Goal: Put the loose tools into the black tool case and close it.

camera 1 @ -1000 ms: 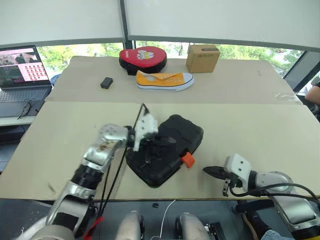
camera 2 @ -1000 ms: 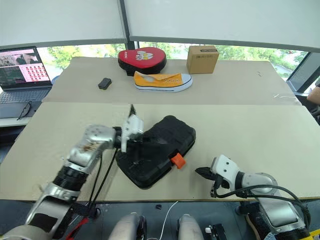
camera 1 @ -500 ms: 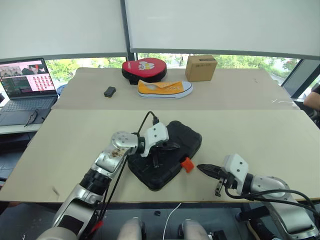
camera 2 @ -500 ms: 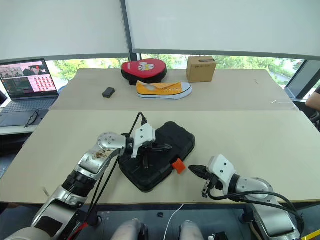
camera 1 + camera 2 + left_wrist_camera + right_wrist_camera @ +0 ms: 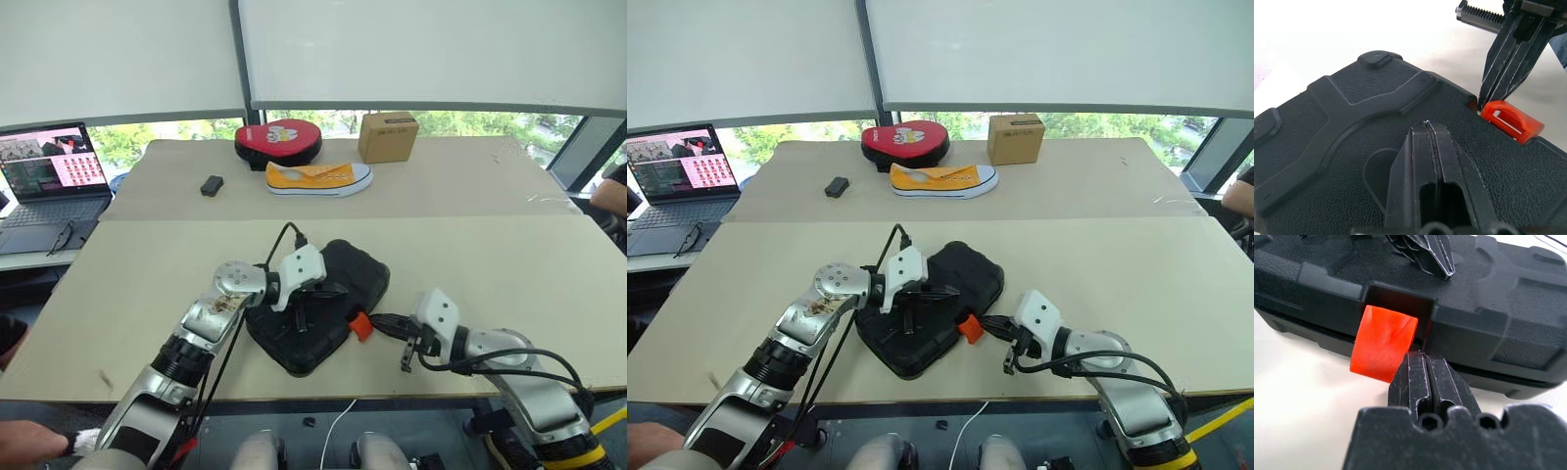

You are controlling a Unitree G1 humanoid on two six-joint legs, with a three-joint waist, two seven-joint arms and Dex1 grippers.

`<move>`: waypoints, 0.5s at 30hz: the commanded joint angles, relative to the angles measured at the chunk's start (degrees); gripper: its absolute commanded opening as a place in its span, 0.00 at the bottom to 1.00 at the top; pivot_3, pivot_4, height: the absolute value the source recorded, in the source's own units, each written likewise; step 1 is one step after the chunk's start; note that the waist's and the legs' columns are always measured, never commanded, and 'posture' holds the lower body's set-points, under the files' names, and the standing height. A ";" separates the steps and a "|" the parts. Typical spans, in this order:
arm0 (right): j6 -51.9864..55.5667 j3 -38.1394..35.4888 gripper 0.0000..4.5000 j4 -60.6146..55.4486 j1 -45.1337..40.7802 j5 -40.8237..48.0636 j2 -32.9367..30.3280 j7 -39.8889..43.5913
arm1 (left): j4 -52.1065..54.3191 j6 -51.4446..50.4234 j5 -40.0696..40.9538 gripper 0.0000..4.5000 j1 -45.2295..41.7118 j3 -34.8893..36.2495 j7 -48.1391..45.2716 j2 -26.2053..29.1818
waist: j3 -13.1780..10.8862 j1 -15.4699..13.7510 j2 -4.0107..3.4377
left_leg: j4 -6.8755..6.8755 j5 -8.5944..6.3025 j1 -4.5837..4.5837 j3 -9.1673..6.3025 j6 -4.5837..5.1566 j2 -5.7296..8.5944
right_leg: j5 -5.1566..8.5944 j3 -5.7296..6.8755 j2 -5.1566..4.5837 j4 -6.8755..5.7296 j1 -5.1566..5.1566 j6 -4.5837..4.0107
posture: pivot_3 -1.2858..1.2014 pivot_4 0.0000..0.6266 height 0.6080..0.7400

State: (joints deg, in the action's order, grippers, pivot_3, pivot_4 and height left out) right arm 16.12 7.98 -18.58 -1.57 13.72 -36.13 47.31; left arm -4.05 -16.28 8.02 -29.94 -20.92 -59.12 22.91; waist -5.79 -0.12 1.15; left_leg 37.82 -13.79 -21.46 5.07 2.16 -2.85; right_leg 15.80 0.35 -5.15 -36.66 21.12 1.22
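The flat black plastic tool case (image 5: 318, 318) lies with its lid on top near the front edge of the beige desk (image 5: 490, 255), its orange latch (image 5: 361, 325) sticking out unfastened toward the front right. The left gripper (image 5: 306, 311), fingers pressed together and holding nothing, presses down on the lid. The right gripper (image 5: 991, 324), fingers also pinched together and empty, has its tips against the orange latch. A yellow canvas sneaker (image 5: 318, 178) lies near the desk's far edge.
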 commanded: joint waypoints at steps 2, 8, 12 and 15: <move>1.17 2.72 0.01 -1.28 -1.12 0.32 0.44 1.96 | -5.75 -5.28 -3.49 0.00 5.69 -4.50 -1.07 2.66 | 0.00 0.21 0.00 | -0.06 0.00 0.05 0.01 0.00 -0.02 | 0.03 -0.02 0.00 0.00 -0.01 -0.03 | 0.52 0.24 1.00; 3.79 3.91 0.01 -2.77 -1.21 0.62 -0.46 2.81 | -5.38 -5.47 -3.47 0.00 5.95 -4.51 -0.97 2.85 | 0.00 0.30 0.01 | -0.18 -0.02 0.11 0.00 -0.04 -0.06 | 0.14 -0.02 0.02 0.00 -0.01 -0.13 | 0.52 0.24 1.00; 2.81 3.40 0.01 -3.26 0.50 -1.35 -5.11 4.59 | -5.11 -5.41 -3.41 0.00 6.13 -4.35 -0.90 2.97 | 0.00 0.25 0.02 | -0.26 -0.04 0.11 0.00 -0.06 -0.03 | 0.31 -0.02 -0.03 0.01 0.00 -0.22 | 0.52 0.24 1.00; 3.85 2.67 0.01 -4.20 1.34 -0.49 -6.82 5.75 | -5.03 -5.31 -3.31 0.00 6.17 -4.25 -0.93 3.01 | -0.01 0.23 0.04 | -0.38 -0.04 0.13 0.01 -0.07 -0.02 | 0.32 -0.03 -0.03 0.09 0.01 -0.22 | 0.52 0.24 1.00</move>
State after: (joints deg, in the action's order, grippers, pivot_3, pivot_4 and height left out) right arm 19.52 11.66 -19.97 0.02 12.38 -42.09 52.27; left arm -2.82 -16.30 8.22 -29.05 -20.77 -59.27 23.67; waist -5.81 0.11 1.19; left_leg 37.43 -13.83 -21.33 5.08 2.09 -2.86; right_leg 16.13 0.29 -5.19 -36.56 21.13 1.00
